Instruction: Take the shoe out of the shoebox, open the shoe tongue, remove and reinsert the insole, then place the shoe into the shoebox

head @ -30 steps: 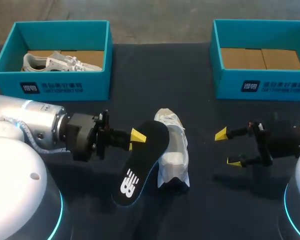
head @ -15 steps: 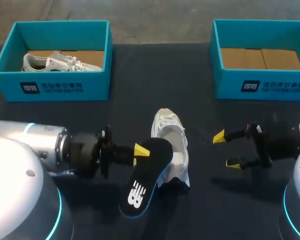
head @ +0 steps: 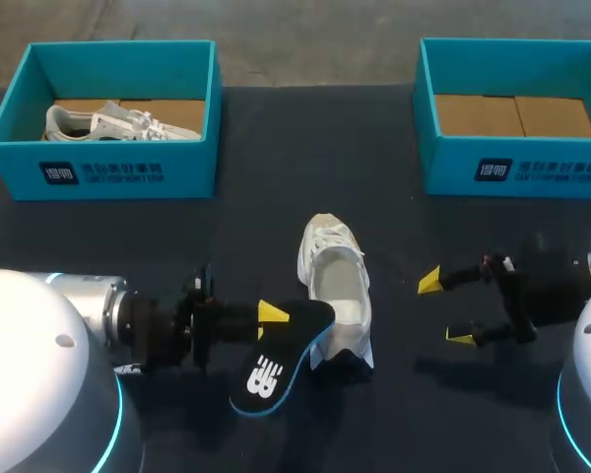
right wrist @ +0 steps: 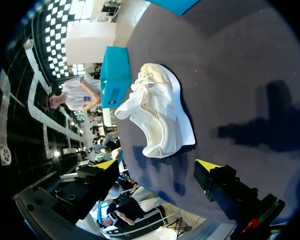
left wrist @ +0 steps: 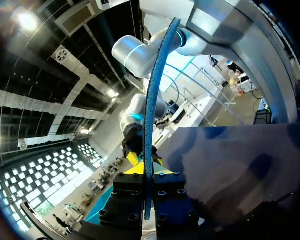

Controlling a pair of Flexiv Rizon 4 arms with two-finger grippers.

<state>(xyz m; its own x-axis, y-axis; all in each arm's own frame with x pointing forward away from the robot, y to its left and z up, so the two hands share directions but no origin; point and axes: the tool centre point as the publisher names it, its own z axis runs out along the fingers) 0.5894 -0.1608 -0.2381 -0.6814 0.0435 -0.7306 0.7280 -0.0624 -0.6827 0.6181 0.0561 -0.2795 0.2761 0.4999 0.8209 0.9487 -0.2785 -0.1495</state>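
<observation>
A white shoe (head: pixel 337 286) lies in the middle of the dark table, opening upward. My left gripper (head: pixel 273 313) is shut on the black, blue-edged insole (head: pixel 276 360), which slopes down toward the shoe, its far end beside the shoe's heel. In the left wrist view the insole (left wrist: pixel 151 115) stands edge-on between the fingers of that gripper (left wrist: pixel 146 167). My right gripper (head: pixel 444 309) hangs open to the right of the shoe, holding nothing. In the right wrist view the shoe (right wrist: pixel 157 120) lies just ahead of the open gripper (right wrist: pixel 155 165).
A teal shoebox (head: pixel 128 172) at the back left holds a second white shoe (head: pixel 118 120). Another teal shoebox (head: pixel 517 168) at the back right shows only its cardboard floor. Bare dark table (head: pixel 305 168) lies between the boxes.
My left gripper has drawn the insole back and down toward the near edge, off the top of the shoe, and tilted it steeper. The right gripper has barely shifted.
</observation>
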